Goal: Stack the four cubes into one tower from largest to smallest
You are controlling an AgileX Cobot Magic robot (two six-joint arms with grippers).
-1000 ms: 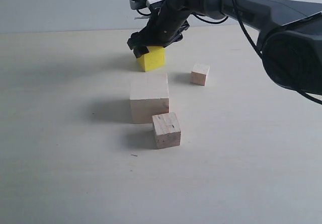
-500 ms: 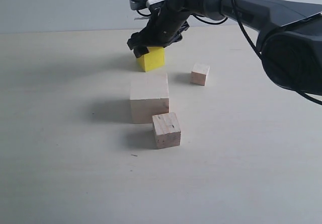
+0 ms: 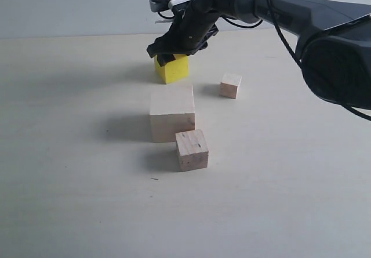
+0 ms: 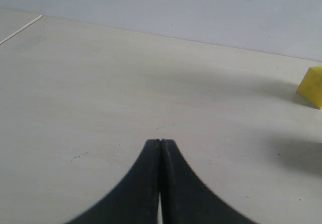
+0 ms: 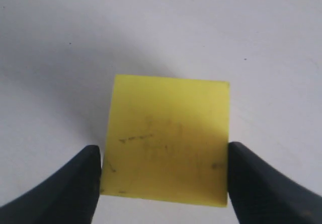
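Note:
The bright yellow cube point(image 3: 175, 69) point(image 5: 168, 133) sits at the back of the table, and my right gripper point(image 3: 174, 49) point(image 5: 163, 178) is shut on it, one black finger pressed to each side. It still touches the table. In front of it stands the largest pale wood cube point(image 3: 172, 112). The smaller speckled wood cube point(image 3: 192, 149) rests against that cube's front right corner. The tiny pale cube point(image 3: 230, 86) lies apart to the right. My left gripper point(image 4: 160, 143) is shut on nothing over bare table, with the yellow cube point(image 4: 313, 87) far off at that view's edge.
The pale table point(image 3: 69, 182) runs back to a grey wall point(image 3: 69, 6). The right arm point(image 3: 313, 14) reaches in from the upper right above the tiny cube. The left arm is outside the exterior view.
The yellow cube has shifted slightly to the left within the right gripper's fingers. The other cubes have not moved.

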